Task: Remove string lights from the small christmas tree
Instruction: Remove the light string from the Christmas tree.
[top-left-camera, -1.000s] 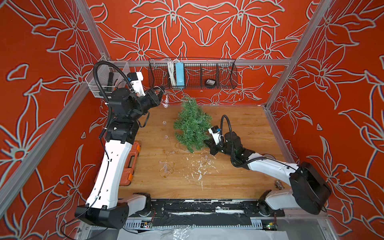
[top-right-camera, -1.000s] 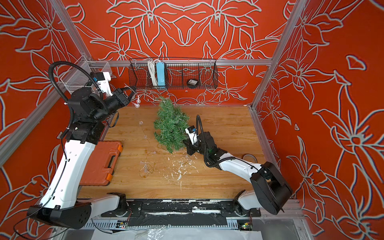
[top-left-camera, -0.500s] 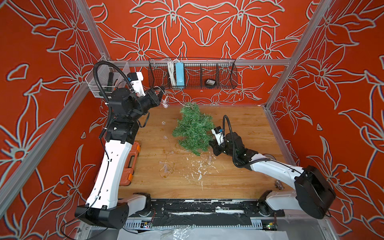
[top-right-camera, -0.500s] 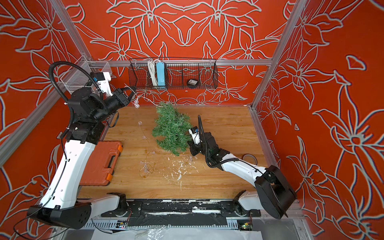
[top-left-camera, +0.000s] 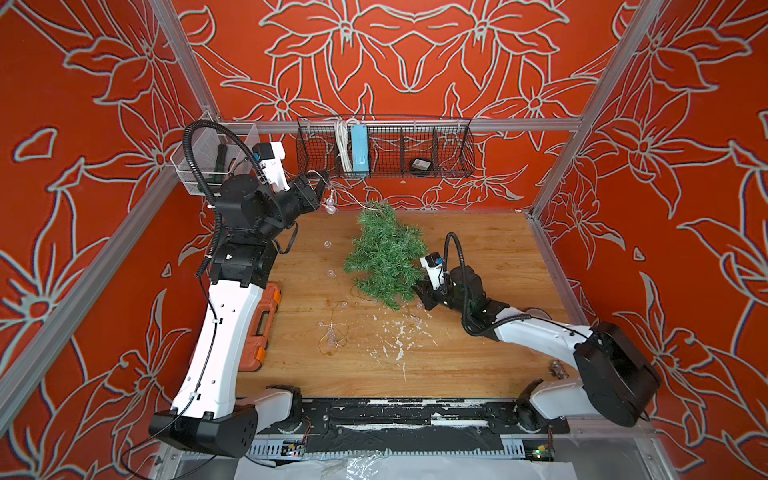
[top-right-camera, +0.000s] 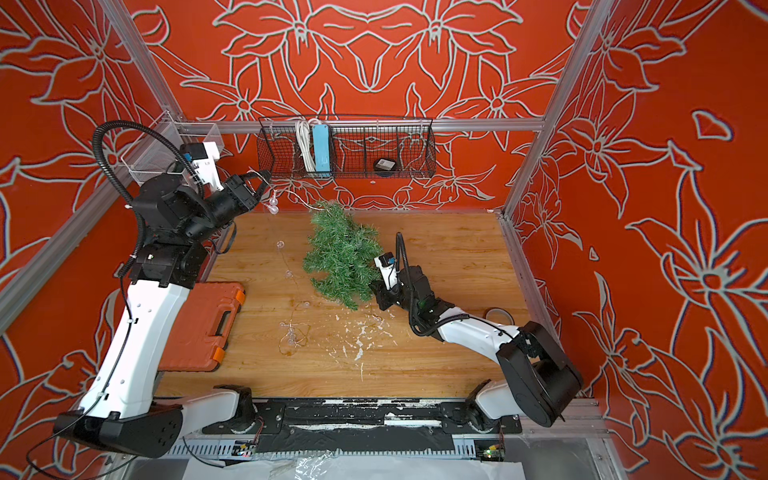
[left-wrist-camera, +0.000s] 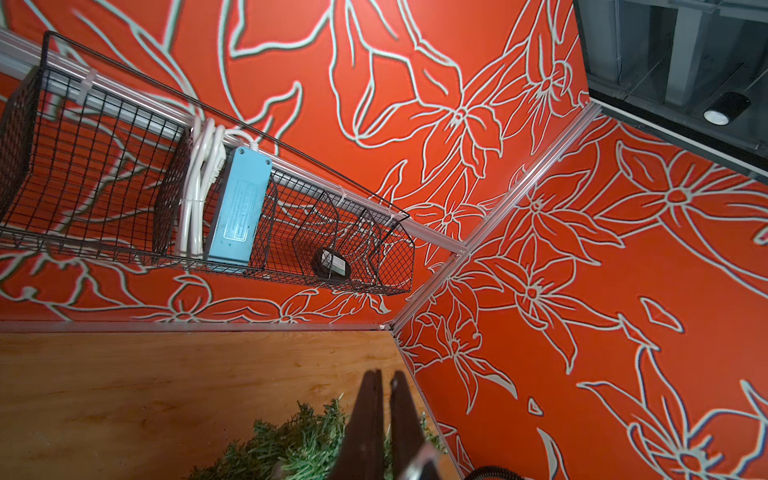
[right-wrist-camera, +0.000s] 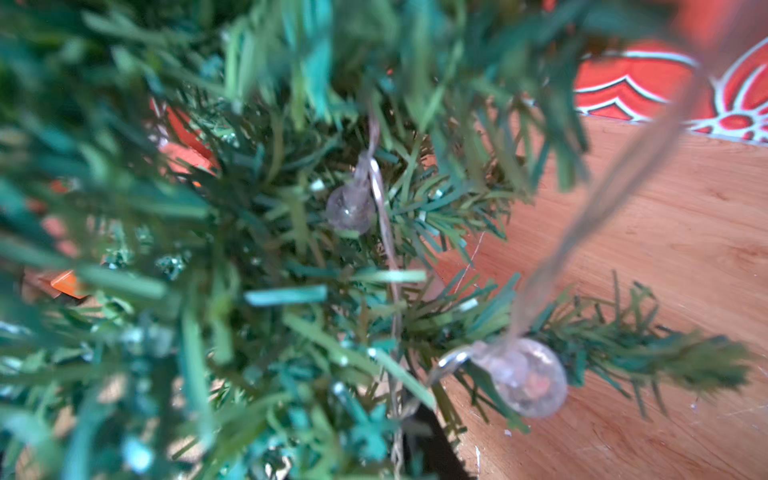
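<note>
High by the back wall, just under the basket (top-left-camera: 453, 145), your left gripper (top-left-camera: 323, 182) has not budged over the last second. Its fingers (left-wrist-camera: 365, 419) are pressed together, and in both top views the lights (top-left-camera: 329, 202) run from them, a bulb or two dangling, down into the tip of the tree (top-left-camera: 384, 257).

That tree lies on its side in the middle of the table (top-left-camera: 478, 257), tip toward the back wall. What did change is small: the tree has rocked a little and its wide foot has slid slightly toward the front. Your right gripper (top-left-camera: 420, 291) has kept its place against that foot. Its fingers are partly open, but branches partly hide them, so you cannot tell whether they are clamped on anything.

For the task, this means little gain. The strand into the tip looks no freer than it was, and the right wrist view shows the lights (right-wrist-camera: 351, 208) still threaded among the needles. A loose loop of lights (top-right-camera: 293, 336) lies on the table clear of the tree, so part of the job looks done.

Since the tree moved rather than the wire paying out, another pull from the left will probably drag the tree. Pin the foot firmly first, or unhook the wire near the branches.
</note>
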